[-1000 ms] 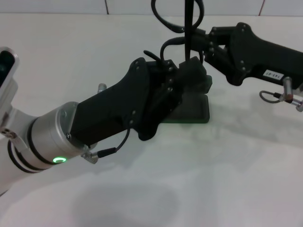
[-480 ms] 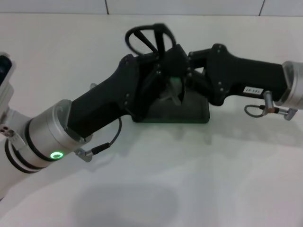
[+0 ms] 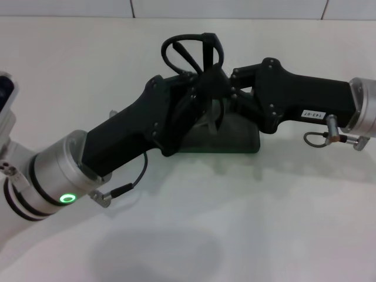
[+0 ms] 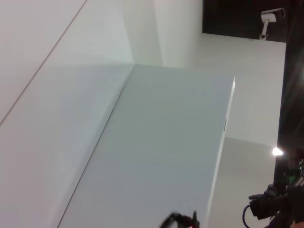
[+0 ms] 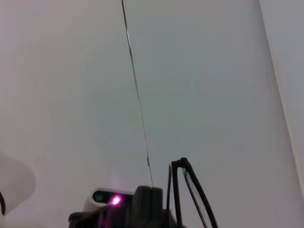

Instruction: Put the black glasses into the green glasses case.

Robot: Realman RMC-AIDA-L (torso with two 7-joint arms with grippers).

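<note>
You are looking down at a plain white table point(image 3: 247, 223) that runs back to a white tiled wall point(image 3: 235, 7). The left wrist view shows pale wall panels, a dark strip and, at one corner, a camera on a stand point(image 4: 273, 209); the right wrist view shows a white wall with one thin seam.

Both arms meet over the middle of the table. The left gripper point(image 3: 202, 103) comes in from the near left, the right gripper point(image 3: 232, 97) from the right, and their tips crowd together high above the case point(image 3: 238, 141). The glasses point(image 3: 194, 53) stand upright between the two tips, frame loops and temples sticking up above the black housings, and they show again at the lower edge of the right wrist view point(image 5: 187, 194). The right claw grips them and is all but shut. You cannot tell from these views how far the left claw is spread: the housing hides its fingers.

The case lies flat on the table under the grippers, dark green, with only its near edge and right end showing. The left arm's body covers its left part. A loose black cable point(image 3: 126, 185) hangs under the left wrist.
</note>
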